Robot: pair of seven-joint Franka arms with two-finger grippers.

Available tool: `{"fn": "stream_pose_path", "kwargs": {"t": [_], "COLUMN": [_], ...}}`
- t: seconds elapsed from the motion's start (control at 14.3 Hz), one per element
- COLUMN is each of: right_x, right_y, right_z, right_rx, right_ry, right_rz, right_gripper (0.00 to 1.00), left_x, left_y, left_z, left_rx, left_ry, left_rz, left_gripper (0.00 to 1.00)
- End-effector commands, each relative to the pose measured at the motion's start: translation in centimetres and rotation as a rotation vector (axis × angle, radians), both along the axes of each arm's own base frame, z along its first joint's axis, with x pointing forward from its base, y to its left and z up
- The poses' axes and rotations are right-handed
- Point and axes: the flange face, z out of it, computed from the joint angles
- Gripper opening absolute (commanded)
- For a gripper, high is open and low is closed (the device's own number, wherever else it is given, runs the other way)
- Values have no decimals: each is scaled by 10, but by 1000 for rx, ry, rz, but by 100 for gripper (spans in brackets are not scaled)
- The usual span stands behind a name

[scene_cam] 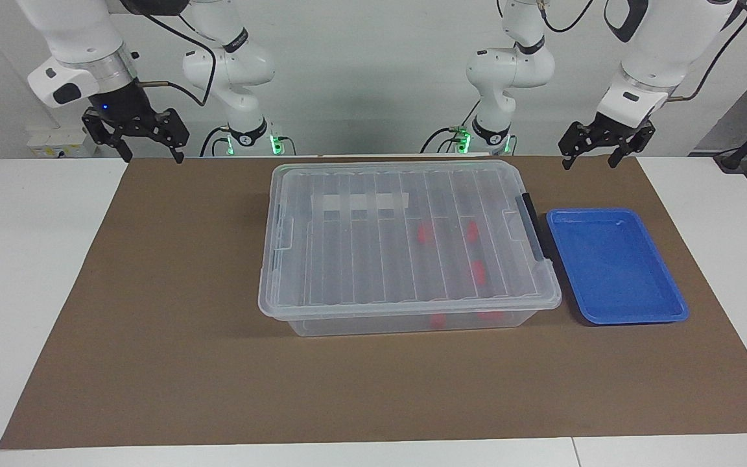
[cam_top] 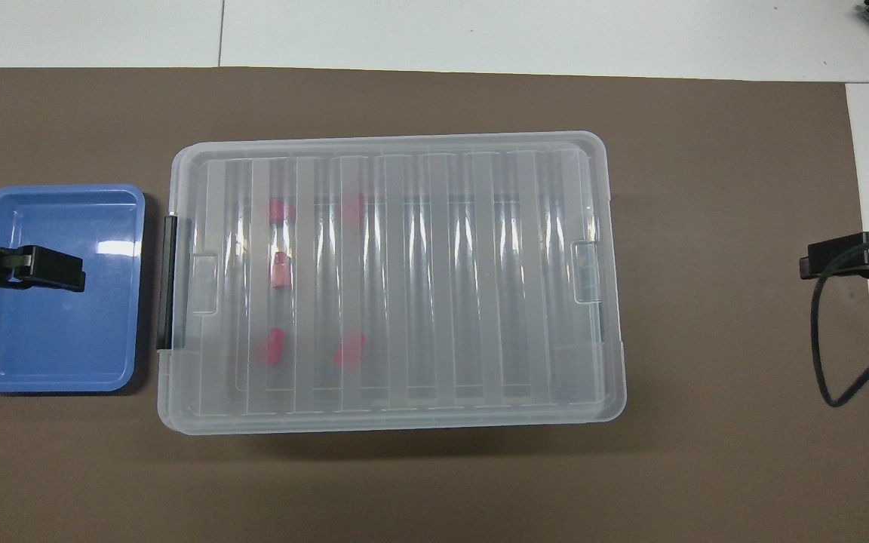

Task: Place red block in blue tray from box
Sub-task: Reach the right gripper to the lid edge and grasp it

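The box (scene_cam: 360, 259) is a large clear bin with its ribbed lid shut, standing in the middle of the brown mat; it also shows in the overhead view (cam_top: 442, 302). Several red blocks lie inside under the lid, one of them (scene_cam: 424, 233) near the middle (cam_top: 281, 270). The blue tray (scene_cam: 613, 266) sits empty beside the box's black latch handle (scene_cam: 532, 224), toward the left arm's end (cam_top: 57, 339). My left gripper (scene_cam: 591, 162) hangs open and empty, raised high over the tray's side (cam_top: 76, 273). My right gripper (scene_cam: 153, 155) hangs open and empty, raised over the mat's other end (cam_top: 808, 265).
The brown mat (scene_cam: 153, 324) covers most of the white table (scene_cam: 23, 259). A black cable (cam_top: 827, 339) hangs from the right arm.
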Motion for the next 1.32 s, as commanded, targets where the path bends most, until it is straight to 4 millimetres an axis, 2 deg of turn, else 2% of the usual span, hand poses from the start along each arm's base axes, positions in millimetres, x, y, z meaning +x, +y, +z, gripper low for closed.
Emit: {"fn": "stream_pose_path", "kwargs": {"t": [0.0,0.35,0.49,0.7,0.91,1.05,1.25], "right_x": [-7,-2,7,23,40,45,43], "right_y": [1,6,17,61,98,109,120], "right_z": [2,-6,-14,-53,-81,-91,-93], "right_rx": [-10,3,7,10,14,27,48], "right_ry": [-9,-42,-60,-77,-103,-99,-91], "right_rz": [18,16,33,60,75,66,76], "right_gripper": [100,100,100,100,100,100,100], "left_x": [-5,-5,-5,-5,-5,-5,-5], "left_y": [2,2,2,1,1,2,1], "left_z": [3,3,3,3,3,3,3], "left_rx": [6,8,6,6,6,6,8], "left_ry": [3,3,3,3,3,3,3], "left_rz": [9,9,9,7,7,9,7], "left_gripper": [100,100,100,100,100,100,100]}}
